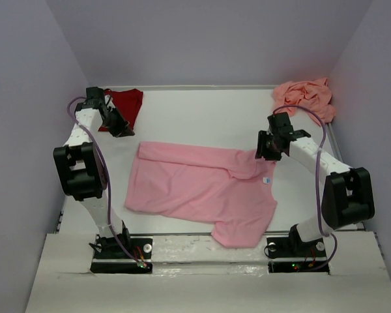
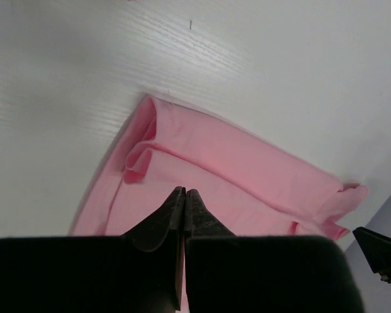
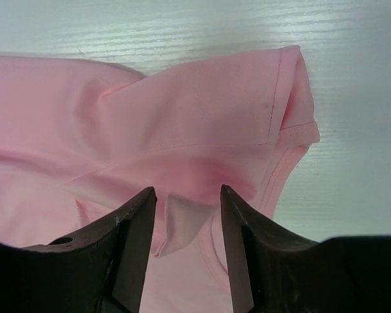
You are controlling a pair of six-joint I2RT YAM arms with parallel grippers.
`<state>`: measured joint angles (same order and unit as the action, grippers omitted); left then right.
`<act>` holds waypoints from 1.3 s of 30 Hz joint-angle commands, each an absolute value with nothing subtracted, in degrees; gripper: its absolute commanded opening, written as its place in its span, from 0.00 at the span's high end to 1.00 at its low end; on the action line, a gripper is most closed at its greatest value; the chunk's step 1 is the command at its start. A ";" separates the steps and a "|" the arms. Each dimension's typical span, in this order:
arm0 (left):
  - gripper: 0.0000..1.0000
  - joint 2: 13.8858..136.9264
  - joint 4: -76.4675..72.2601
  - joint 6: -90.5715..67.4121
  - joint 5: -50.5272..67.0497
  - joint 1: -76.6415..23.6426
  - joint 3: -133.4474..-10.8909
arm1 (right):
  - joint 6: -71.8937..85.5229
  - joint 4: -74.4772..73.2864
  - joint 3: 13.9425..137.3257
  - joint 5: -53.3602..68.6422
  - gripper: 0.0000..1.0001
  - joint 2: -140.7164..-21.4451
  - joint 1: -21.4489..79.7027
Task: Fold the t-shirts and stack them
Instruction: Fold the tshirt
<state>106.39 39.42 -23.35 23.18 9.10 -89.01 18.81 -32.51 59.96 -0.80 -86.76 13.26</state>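
two arms (image 1: pixel 85 169) bent; left gripper (image 2: pixel 184 193) closed, right gripper (image 3: pixel 186 193) parted over tee (image 1: pixel 195 189)

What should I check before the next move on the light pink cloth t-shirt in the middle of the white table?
1. Light pink cloth t-shirt spread on the white table: ok.
2. Right gripper open above the pink cloth: ok.
3. Left gripper ready to grasp: not ok, fingers shut, no cloth seen between them.
4. Pink shirt lying smooth: not ok, far edge folded over, bunched at a corner.
5. Dark red cloth tee and crumpled salmon cloth tee apart from it: ok, in the far corners.
6. Dark red tee folded: cannot tell, partly hidden.
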 commanded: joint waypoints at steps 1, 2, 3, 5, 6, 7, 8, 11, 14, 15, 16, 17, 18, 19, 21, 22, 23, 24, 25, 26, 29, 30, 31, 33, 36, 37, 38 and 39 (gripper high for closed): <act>0.92 102.92 33.59 -25.48 33.29 8.97 -83.50 | 17.84 -29.45 62.66 -1.06 0.51 -88.59 13.80; 1.00 103.35 32.88 -26.27 34.35 8.62 -82.89 | 17.84 -29.01 62.93 -0.45 0.55 -89.12 13.80; 1.00 103.71 32.52 -26.37 35.06 7.57 -82.79 | 17.75 -28.66 63.89 -0.44 0.78 -89.73 13.80; 1.00 104.06 31.20 -26.37 35.77 6.07 -83.40 | 18.02 -28.13 65.03 -0.44 1.00 -91.66 13.80; 1.00 104.32 31.03 -26.28 35.86 5.19 -83.84 | 18.45 -28.04 65.65 -0.44 1.00 -92.37 13.80; 1.00 104.50 30.59 -26.19 35.86 3.53 -85.24 | 18.20 -27.69 66.87 -0.44 1.00 -93.50 13.80; 1.00 105.11 30.50 -26.02 35.86 2.73 -86.04 | 18.02 -27.34 67.41 -0.44 1.00 -93.95 13.80; 1.00 106.52 30.15 -25.84 36.29 0.27 -89.73 | 17.41 -26.37 69.60 -0.27 1.00 -95.27 13.80; 1.00 108.89 30.15 -25.84 36.74 -2.98 -93.24 | 17.23 -25.84 71.36 2.63 1.00 -97.20 13.80; 1.00 109.51 30.15 -25.84 36.83 -3.51 -93.95 | 17.23 -25.84 71.72 2.90 1.00 -97.82 13.80; 1.00 110.03 30.67 -25.93 37.00 -4.47 -95.26 | 17.49 -25.75 72.07 3.34 1.00 -98.26 13.80; 1.00 110.91 30.93 -25.93 37.00 -4.92 -95.80 | 17.66 -25.66 71.98 3.60 1.00 -98.70 13.80; 1.00 111.35 31.11 -26.01 37.00 -5.36 -96.24 | 17.84 -25.66 71.98 3.86 1.00 -99.48 13.80; 1.00 111.71 31.72 -26.02 36.91 -5.71 -96.94 | 18.02 -25.66 71.90 4.22 1.00 -99.75 13.80; 1.00 112.41 31.73 -26.37 36.83 -6.85 -97.38 | 18.89 -25.49 71.28 5.53 1.00 -100.37 13.80; 1.00 112.67 32.16 -26.45 36.83 -7.29 -97.82 | 19.16 -25.23 71.02 6.15 1.00 -100.46 13.80; 1.00 113.20 32.52 -26.46 36.48 -8.08 -98.26 | 19.94 -24.70 70.23 7.02 1.00 -100.55 13.80; 1.00 113.38 32.69 -26.46 36.30 -8.43 -98.61 | 20.04 -24.70 70.22 7.55 1.00 -100.55 13.80; 1.00 113.55 32.96 -26.37 35.86 -8.79 -98.96 | 20.21 -24.44 69.44 8.25 1.00 -100.55 13.80; 1.00 113.90 33.83 -26.37 35.42 -9.14 -99.66 | 20.65 -24.00 69.09 9.31 1.00 -100.72 13.80; 1.00 114.43 36.72 -25.93 33.14 -10.19 -101.15 | 20.83 -23.73 68.12 9.84 1.00 -101.16 13.80; 1.00 114.96 37.52 -25.67 32.00 -10.37 -101.68 | 20.83 -23.73 67.85 10.19 1.00 -101.16 13.80; 1.00 115.22 39.88 -24.97 31.04 -10.89 -102.82 | 20.83 -23.64 67.42 10.37 1.00 -101.34 13.80; 1.00 116.36 42.96 -23.91 28.67 -11.42 -104.67 | 20.83 -23.55 67.15 10.46 1.00 -101.86 13.80; 1.00 117.94 48.94 -21.71 22.09 -12.30 -108.01 | 20.66 -23.64 66.62 10.72 1.00 -102.48 13.80; 1.00 118.21 51.04 -21.27 21.02 -12.39 -108.71 | 20.65 -23.64 66.62 10.72 1.00 -102.65 13.80; 1.00 118.39 51.67 -20.57 19.09 -12.39 -108.72 | 20.39 -23.64 66.53 10.64 1.00 -103.00 13.80; 1.00 118.30 52.20 -20.13 18.03 -12.39 -108.63 | 20.30 -23.64 66.53 10.63 1.00 -103.09 13.80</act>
<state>118.15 44.60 -23.35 24.47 -12.16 -106.00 20.38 -25.91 67.24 9.78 -102.63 13.26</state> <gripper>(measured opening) 0.011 0.010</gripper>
